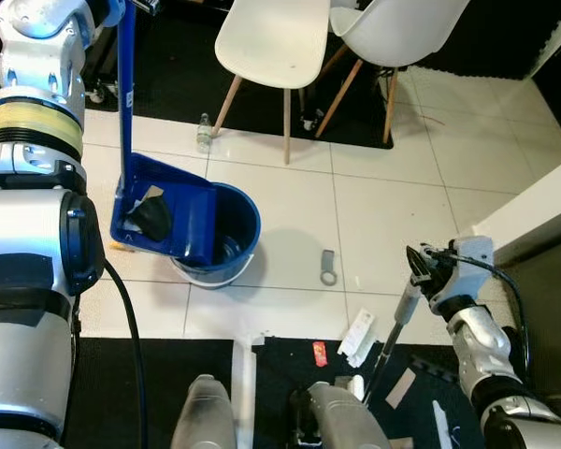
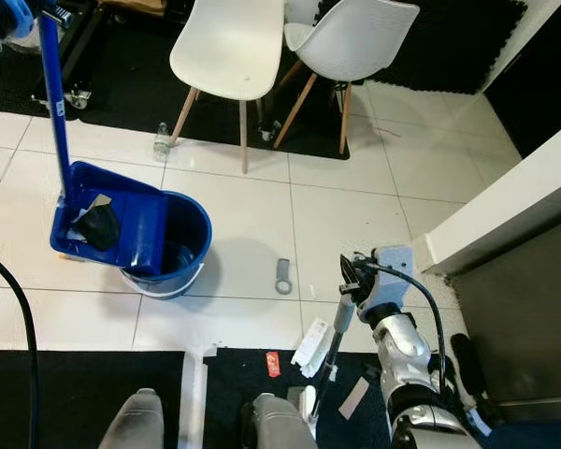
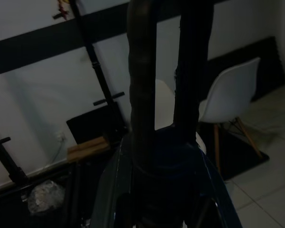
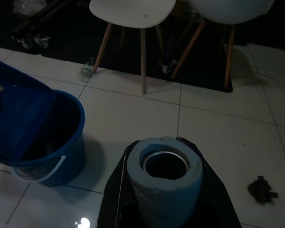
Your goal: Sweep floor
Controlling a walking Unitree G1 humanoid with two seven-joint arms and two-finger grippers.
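Up front, through my head camera, my left claw (image 1: 122, 7) grips the tall handle of the blue dustpan (image 1: 164, 217), which tips over the rim of the blue bucket (image 1: 234, 229) on the white tile floor (image 1: 393, 201), dark debris (image 1: 151, 220) lying in its tray. My right claw (image 1: 419, 269) is clamped on the broom handle (image 1: 400, 313). A small grey scrap (image 1: 328, 267) lies near the bucket. My right wrist camera looks down the handle's hollow grey end (image 4: 165, 166). My left wrist camera is dim, my black fingers (image 3: 141, 85) closed around the blue handle.
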